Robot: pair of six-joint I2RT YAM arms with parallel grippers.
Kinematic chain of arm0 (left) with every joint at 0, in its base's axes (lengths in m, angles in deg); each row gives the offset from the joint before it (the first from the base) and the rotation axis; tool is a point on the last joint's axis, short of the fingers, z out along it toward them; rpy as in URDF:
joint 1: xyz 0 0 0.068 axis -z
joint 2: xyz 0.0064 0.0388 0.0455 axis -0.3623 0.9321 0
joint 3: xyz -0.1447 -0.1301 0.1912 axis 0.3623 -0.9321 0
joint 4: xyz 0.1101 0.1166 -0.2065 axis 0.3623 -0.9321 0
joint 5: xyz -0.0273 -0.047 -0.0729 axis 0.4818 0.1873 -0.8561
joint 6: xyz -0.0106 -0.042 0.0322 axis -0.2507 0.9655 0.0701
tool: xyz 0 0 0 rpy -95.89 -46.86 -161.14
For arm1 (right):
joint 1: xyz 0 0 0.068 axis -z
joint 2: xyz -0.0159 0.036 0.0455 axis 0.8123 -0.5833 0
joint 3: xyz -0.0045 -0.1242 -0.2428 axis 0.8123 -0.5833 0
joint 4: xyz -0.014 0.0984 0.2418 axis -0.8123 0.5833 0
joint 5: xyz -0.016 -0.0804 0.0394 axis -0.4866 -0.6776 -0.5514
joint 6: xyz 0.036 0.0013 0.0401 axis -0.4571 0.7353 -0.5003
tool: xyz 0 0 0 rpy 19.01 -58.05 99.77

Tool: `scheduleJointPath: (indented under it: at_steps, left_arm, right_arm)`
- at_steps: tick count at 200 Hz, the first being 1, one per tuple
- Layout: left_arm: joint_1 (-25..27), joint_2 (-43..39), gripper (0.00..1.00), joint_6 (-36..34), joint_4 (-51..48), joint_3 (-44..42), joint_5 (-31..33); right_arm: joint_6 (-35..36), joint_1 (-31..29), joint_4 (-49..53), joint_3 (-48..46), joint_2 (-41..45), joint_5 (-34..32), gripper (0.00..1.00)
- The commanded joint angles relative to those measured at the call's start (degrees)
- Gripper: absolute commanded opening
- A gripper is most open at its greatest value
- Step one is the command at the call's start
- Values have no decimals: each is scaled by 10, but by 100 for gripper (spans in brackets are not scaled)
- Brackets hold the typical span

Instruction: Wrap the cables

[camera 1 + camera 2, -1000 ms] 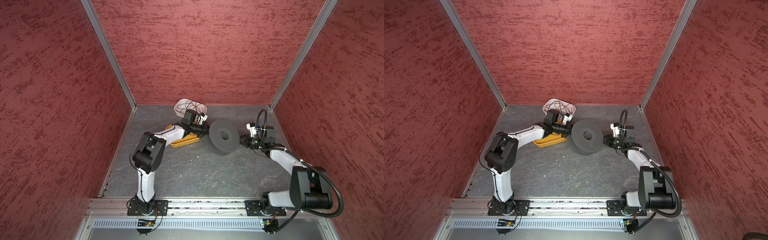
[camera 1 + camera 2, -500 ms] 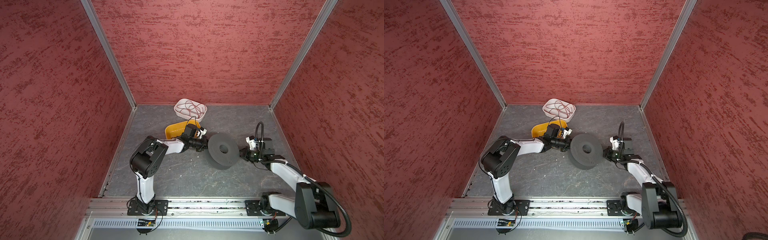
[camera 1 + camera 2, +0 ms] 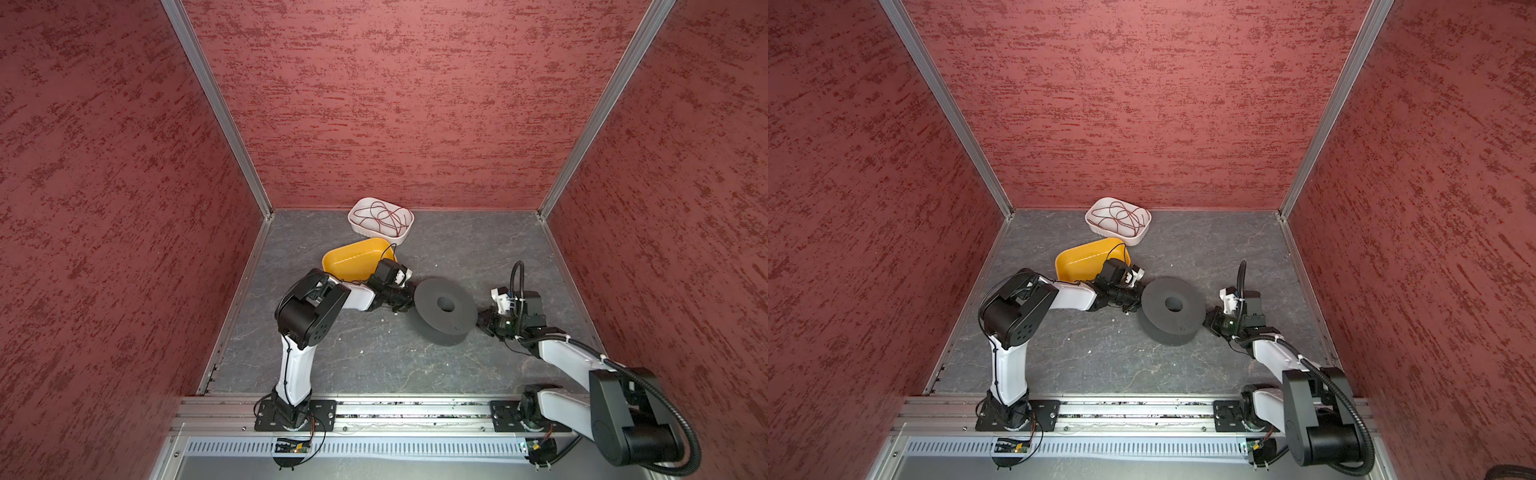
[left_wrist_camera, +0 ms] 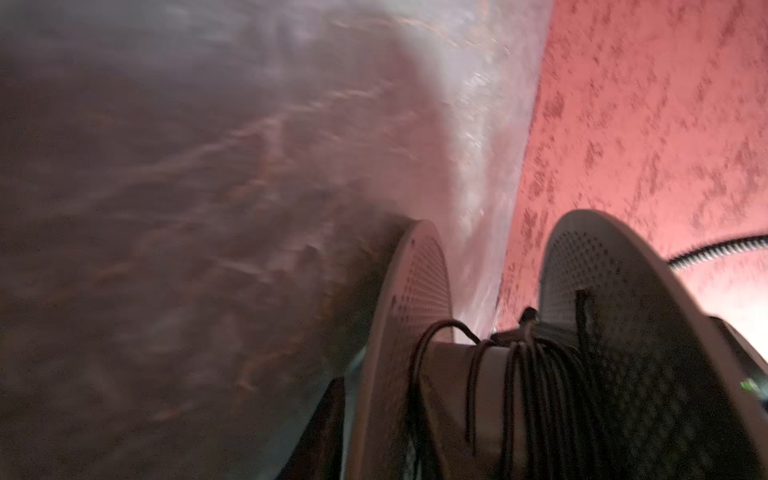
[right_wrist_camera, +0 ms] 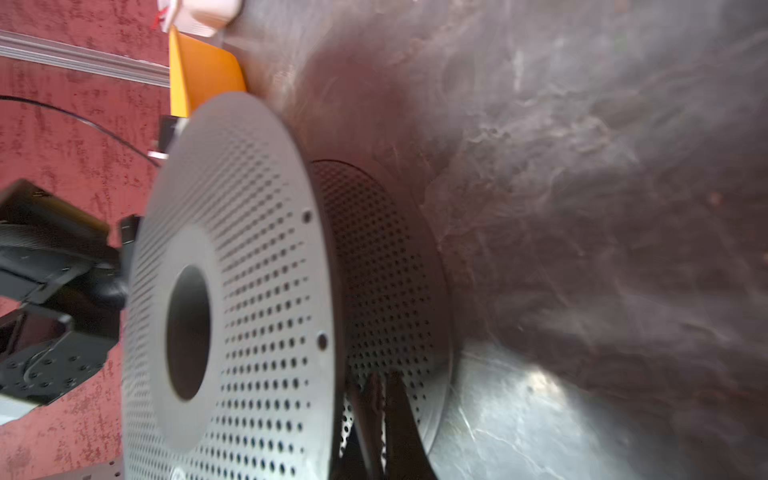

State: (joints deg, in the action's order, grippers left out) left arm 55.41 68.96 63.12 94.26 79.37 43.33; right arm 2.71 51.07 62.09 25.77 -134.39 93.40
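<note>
A dark grey spool (image 3: 444,305) (image 3: 1173,307) with perforated flanges lies nearly flat in the middle of the table, hole upward. The thin black cable (image 4: 536,374) is wound in loose turns round its core. My left gripper (image 3: 405,305) (image 3: 1133,305) is at the spool's left edge. In the left wrist view two dark fingers show, one on each side of a flange (image 4: 415,291). My right gripper (image 3: 482,322) (image 3: 1209,322) is at the spool's right edge. Its fingers are shut (image 5: 382,419) and reach in between the two flanges (image 5: 249,270).
An empty yellow tray (image 3: 353,259) lies behind my left wrist. A white tray (image 3: 395,239) holding a tangle of thin red wire (image 3: 380,216) stands at the back wall. Red walls close three sides, and a metal rail (image 3: 374,409) runs along the front.
Both grippers and the spool have moved toward the front of the table, away from the yellow tray. The spool still has its hole upward.
</note>
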Motion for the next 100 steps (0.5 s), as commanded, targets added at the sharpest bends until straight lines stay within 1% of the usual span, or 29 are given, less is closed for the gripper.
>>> scheduleJointPath:
  at_steps: [1, 8, 28, 47, 62, 74, 100]
  left_arm:
    - [-8, 10, 42, -23, -67, 8, 49]
    - [-9, 6, 44, -34, -90, 14, 54]
    - [-12, -4, 46, -58, -145, 27, 68]
    - [-19, -4, 49, -83, -202, 45, 76]
    - [-27, 9, 50, -84, -214, 66, 79]
    - [-30, 30, 50, -81, -217, 103, 65]
    - [-28, 78, 50, -92, -264, 204, 68]
  right_arm:
    - [-14, -3, -73, -2, 4, 12, 0]
    - [-21, -3, -81, -5, 3, 12, 0]
    - [-57, -4, -135, -25, -4, 10, 0]
    - [-72, -4, -163, -29, -17, 9, 0]
    - [-79, -4, -180, -33, -21, 0, 0]
    - [-84, -4, -194, -35, -25, -14, 0]
    - [-98, -4, -231, -33, -49, -25, 0]
